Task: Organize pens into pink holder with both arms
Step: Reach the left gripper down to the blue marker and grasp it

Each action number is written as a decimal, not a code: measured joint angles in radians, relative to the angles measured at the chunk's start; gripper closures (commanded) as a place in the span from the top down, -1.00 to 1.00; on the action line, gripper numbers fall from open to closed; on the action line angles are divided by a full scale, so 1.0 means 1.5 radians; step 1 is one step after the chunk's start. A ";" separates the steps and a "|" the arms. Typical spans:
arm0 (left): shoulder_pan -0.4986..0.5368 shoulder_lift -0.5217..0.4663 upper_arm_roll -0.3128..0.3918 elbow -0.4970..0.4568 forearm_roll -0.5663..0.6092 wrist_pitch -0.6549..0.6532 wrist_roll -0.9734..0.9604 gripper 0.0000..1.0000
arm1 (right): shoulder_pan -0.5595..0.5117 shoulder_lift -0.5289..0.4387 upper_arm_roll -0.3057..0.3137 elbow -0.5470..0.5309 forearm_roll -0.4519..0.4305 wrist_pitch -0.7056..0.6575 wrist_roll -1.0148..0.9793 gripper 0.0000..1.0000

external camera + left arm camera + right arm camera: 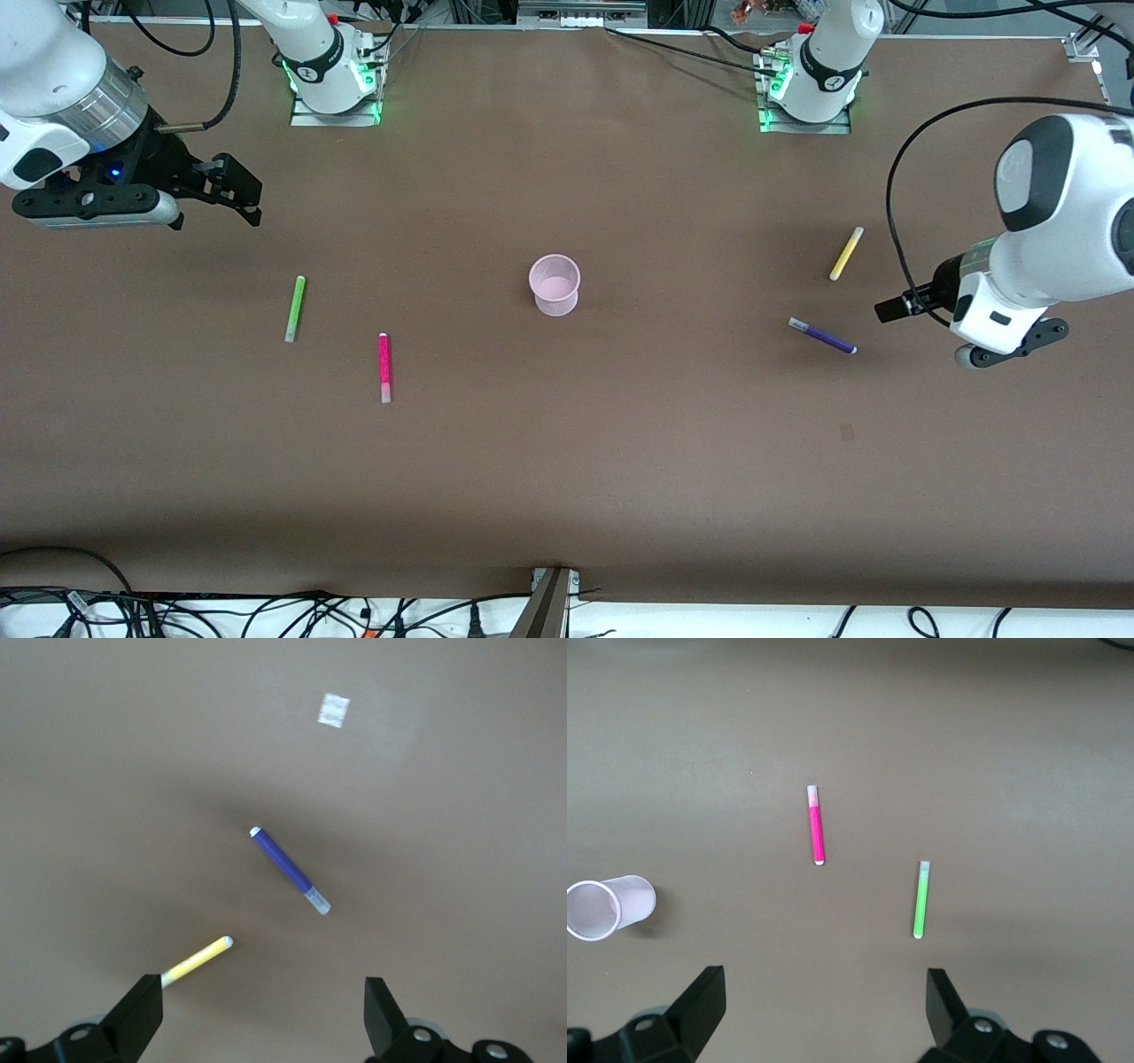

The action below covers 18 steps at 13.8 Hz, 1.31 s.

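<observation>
Holding both arms high at the table's two ends; I have nothing grasped yet. The pink holder (555, 284) stands upright and empty at mid-table, and all four pens lie flat on the brown table (567, 478), well apart from it.

Right gripper (237, 190): fingers spread, released, hovering over the right arm's end of the table. The green pen (294, 308) lies just nearer the front camera than that gripper, its long axis running roughly along the near-far line. The magenta-pink pen (384, 367) lies much the same way, nearer the camera again and closer to the holder. In the right wrist view both sit between the spread fingers' line of sight: green (921, 899), pink (817, 824).

Left gripper (264, 1023): fingers spread, empty, over the left arm's end. The yellow pen (846, 253) lies slanted, farther from the camera; the purple pen (823, 337) lies nearer the camera, slanted the other way.

Judgement: the split is two pens per arm. For the right arm green is the closer pick, and I would want the fingers closing across its long axis.
</observation>
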 measured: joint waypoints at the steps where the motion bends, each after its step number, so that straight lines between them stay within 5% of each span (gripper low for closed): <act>1: 0.000 0.005 0.000 -0.018 -0.002 0.020 -0.047 1.00 | 0.000 0.000 0.000 0.000 0.000 -0.001 0.000 1.00; 12: 0.000 0.053 -0.003 -0.161 -0.003 0.300 -0.421 1.00 | 0.001 0.000 0.001 0.000 0.000 -0.007 0.000 1.00; 18: 0.000 0.099 -0.003 -0.189 -0.003 0.386 -0.465 1.00 | 0.001 0.000 0.001 0.000 0.000 -0.008 0.000 1.00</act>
